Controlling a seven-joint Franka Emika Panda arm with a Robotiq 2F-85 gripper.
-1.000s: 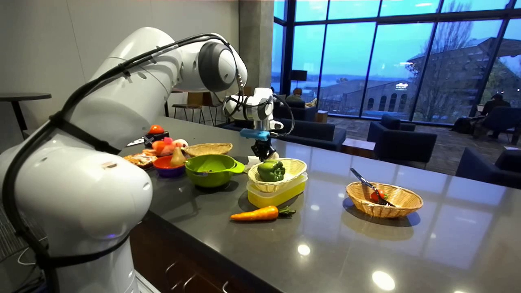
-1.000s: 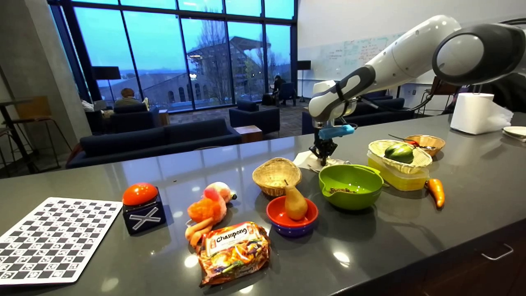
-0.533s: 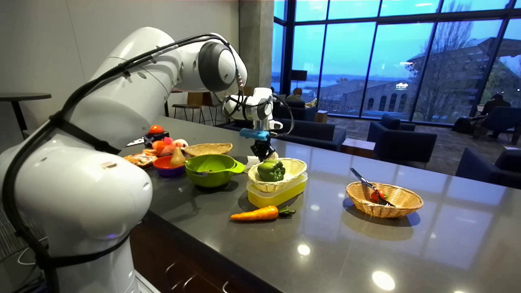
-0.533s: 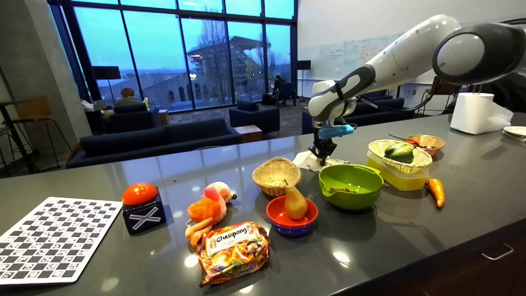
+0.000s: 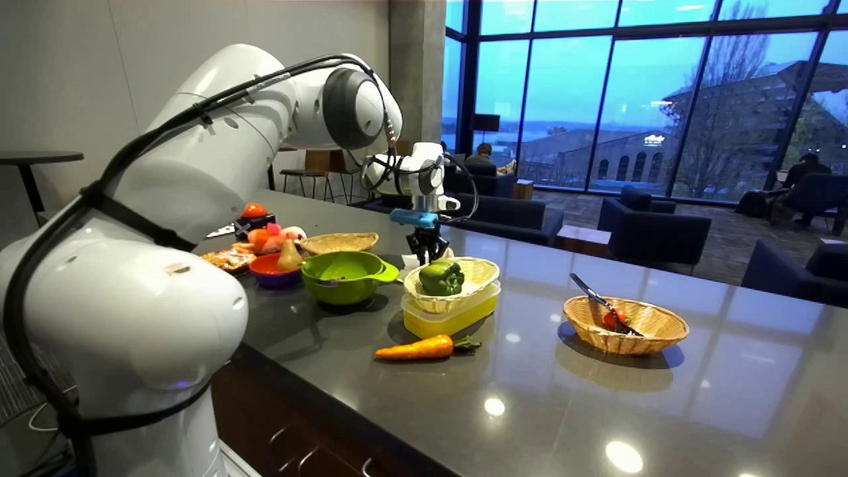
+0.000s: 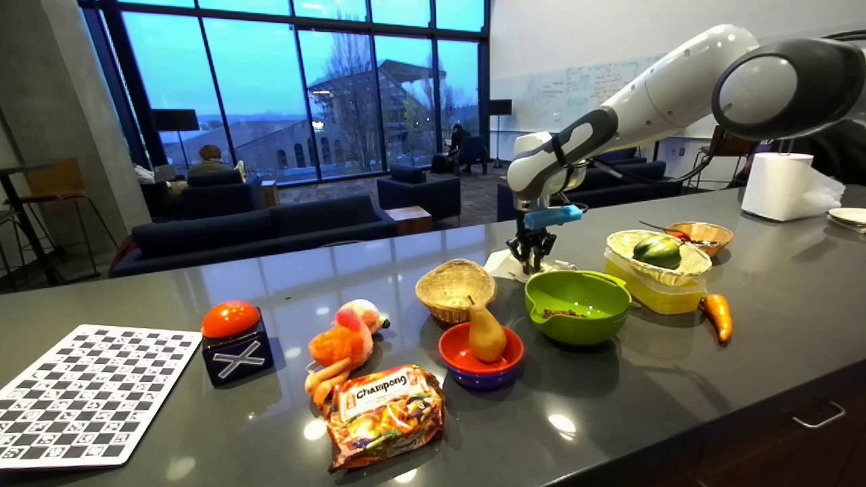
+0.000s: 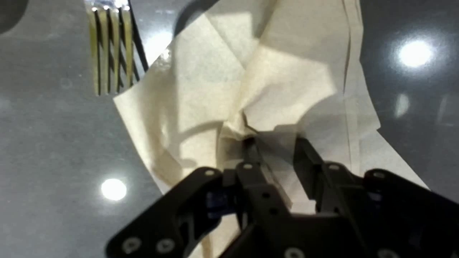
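Two black fingers (image 7: 252,179) of my pincer (image 7: 275,147) point down at a crumpled, pale paper napkin (image 7: 208,75) on a dark, glossy counter (image 7: 64,143). They stand partly apart — napkin shows through the gap between the tips — and I see nothing held in them. The napkin lies directly below my pincer, spreading past it on both sides, with a raised fold just beside one fingertip; whether that tip touches the paper, I cannot tell. In the wrist view, a fork (image 7: 110,50) lies to the upper left of my pincer, its tines near the napkin's edge. In both exterior views, a green bowl (image 6: 575,328) stands near my pincer. In an exterior view, a woven basket (image 6: 440,304) stands to one side of my pincer, and on the opposite side a green pepper (image 6: 657,251) sits in a pale basket (image 6: 676,277) on a yellow container (image 6: 666,301). Past that container, away from my pincer, lies an orange carrot (image 6: 718,318).
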